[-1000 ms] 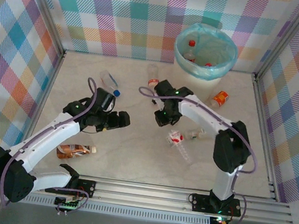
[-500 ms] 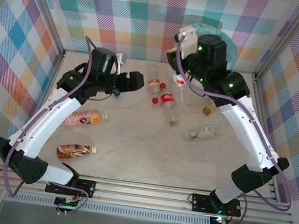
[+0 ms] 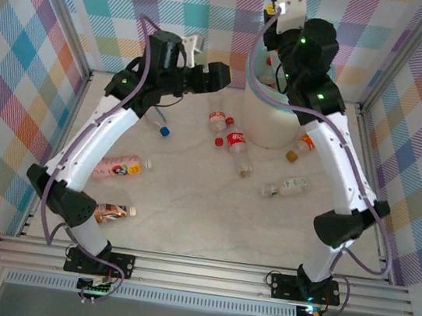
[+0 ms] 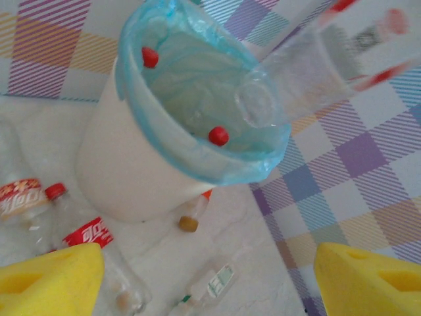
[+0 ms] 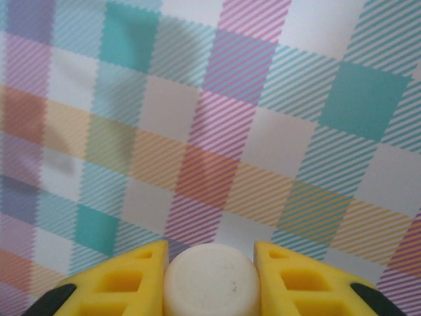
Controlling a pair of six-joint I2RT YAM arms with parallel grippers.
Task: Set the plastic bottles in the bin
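The bin is white with a teal liner and stands at the back wall; my right arm reaches over it. My right gripper is shut on the white cap of a plastic bottle. In the left wrist view that clear, red-labelled bottle hangs tilted above the bin's rim. Two red caps show inside the bin. My left gripper, raised left of the bin, is open with nothing between its fingers. Several bottles lie on the table, among them a red-labelled one and a pink one.
More bottles lie at the bin's foot: an orange one, a clear one with a green cap and a blue-capped one. A brownish bottle lies front left. Checked walls enclose the table on three sides.
Both arms have lifted from the table and swung to the back. The right gripper has gone up over the bin with a bottle in it. The left gripper now hangs beside the bin.
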